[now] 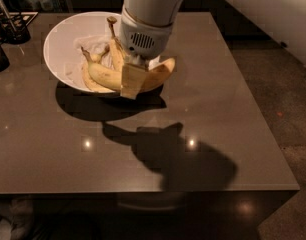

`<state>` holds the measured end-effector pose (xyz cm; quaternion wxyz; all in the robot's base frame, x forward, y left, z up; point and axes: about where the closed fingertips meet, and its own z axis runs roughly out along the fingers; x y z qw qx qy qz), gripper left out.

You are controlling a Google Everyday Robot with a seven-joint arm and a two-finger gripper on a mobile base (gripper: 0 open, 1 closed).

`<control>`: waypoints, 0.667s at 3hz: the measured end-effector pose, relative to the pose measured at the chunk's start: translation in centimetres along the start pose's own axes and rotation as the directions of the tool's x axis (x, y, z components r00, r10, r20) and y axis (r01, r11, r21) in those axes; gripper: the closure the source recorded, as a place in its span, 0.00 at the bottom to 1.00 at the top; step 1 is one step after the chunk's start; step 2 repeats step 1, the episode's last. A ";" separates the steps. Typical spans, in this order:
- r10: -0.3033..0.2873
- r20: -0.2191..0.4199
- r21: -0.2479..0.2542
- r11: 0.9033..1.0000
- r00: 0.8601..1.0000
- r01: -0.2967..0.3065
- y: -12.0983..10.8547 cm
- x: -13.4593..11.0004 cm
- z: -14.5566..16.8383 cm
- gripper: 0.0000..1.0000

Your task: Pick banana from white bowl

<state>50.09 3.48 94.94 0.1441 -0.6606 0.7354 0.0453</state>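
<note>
In the camera view, the white bowl (60, 41) stands on the far left part of a dark table (218, 114). The gripper (130, 86) comes down from above over the bowl's near right side. Its tan fingers (132, 79) are clenched across the banana (105, 75) at about mid-length.

The banana lies across the near right part of the bowl. Its left end is inside the bowl and its right end reaches out past the rim. Whether it has cleared the fruit under it cannot be told.

A slimmer banana (114, 51) with a long dark stem stands just behind it, deeper in the bowl. A paler one (91, 82) lies under its left end, touching or nearly so. A dark holder (12, 28) stands on the table left of the bowl, well apart from it.

The banana is probably light, with a soft, easily bruised body under a smooth skin, so a hard squeeze would mark it. The thick middle looks the best place to hold it, since the curve balances there. A grip nearer a tip would likely let it swing or slip. The stem would be too thin to hold.
</note>
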 end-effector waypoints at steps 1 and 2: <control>0.056 0.011 -0.020 0.998 0.998 -0.056 3.2 1.2 -0.2 1.00; 0.056 0.011 -0.020 0.998 0.998 -0.056 3.2 1.2 -0.2 1.00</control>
